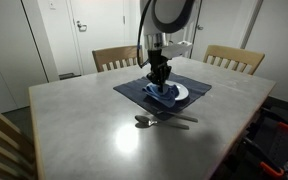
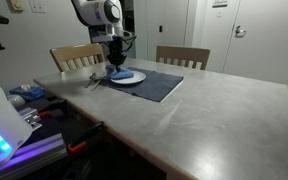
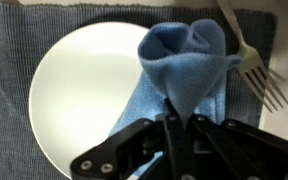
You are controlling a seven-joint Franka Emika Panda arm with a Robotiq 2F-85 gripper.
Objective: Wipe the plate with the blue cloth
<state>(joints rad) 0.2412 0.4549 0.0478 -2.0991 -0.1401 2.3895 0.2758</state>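
A white plate (image 3: 79, 85) lies on a dark blue placemat (image 3: 4, 60). It also shows in both exterior views (image 1: 179, 92) (image 2: 132, 77). My gripper (image 3: 177, 122) is shut on a bunched blue cloth (image 3: 184, 60), which rests on the plate. In both exterior views the gripper (image 1: 161, 80) (image 2: 114, 63) points straight down onto the cloth (image 1: 164, 93) (image 2: 117, 72) over the plate.
A silver fork (image 3: 252, 55) lies on the placemat beside the plate. A spoon (image 1: 144, 122) and another utensil (image 1: 176, 117) lie on the grey table (image 1: 84, 130) in front of the mat. Wooden chairs (image 1: 114, 58) (image 1: 234, 58) stand behind the table.
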